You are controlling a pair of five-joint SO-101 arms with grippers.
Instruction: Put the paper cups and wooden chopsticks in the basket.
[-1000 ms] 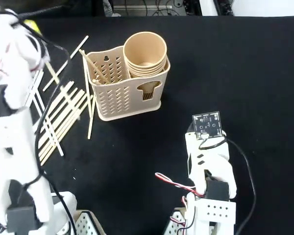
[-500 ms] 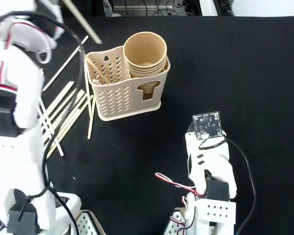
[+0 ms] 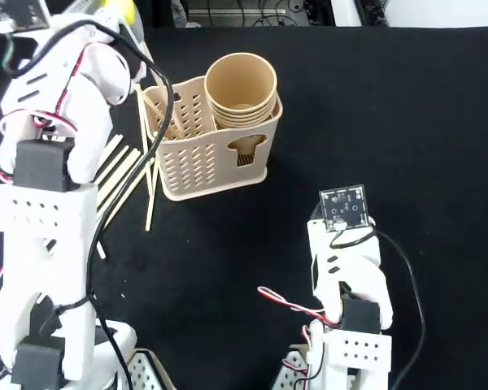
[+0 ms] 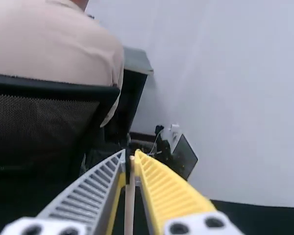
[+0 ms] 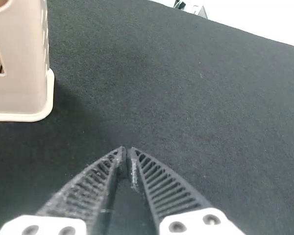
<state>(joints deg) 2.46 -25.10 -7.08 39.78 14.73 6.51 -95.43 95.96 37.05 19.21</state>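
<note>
- The left gripper (image 4: 129, 157) is pressed together on one wooden chopstick (image 4: 130, 208). The stick runs straight down the line between the ribbed grey and yellow jaws, and the gripper is lifted and pointing out toward the room, not at the table.
- The basket (image 3: 202, 162) stands upright near the middle of the black table (image 3: 407, 122). The paper cups (image 3: 242, 112) sit nested in its right compartment, and a few chopsticks (image 3: 159, 112) lean in the left one.
- The loose chopsticks (image 3: 124, 172) lie fanned on the table just beside the basket's left wall, partly under the left arm.
- The right gripper (image 5: 125, 152) is closed on nothing, low over bare table, well apart from the basket.
- Handling, as a judgement: a chopstick is light, stiff and thin, with smooth wood. It can pivot or slide in a narrow pinch, so a hold near the middle, square across the stick, should swing least.
- Held lengthwise between the jaws as here, it can slip out end-first when tipped down — gentle tilting suits it.
- The lying sticks touch and overlap, so the outermost one is probably the cleanest to take.
- The cups are thin and crushable — best gripped lightly on the rim.
</note>
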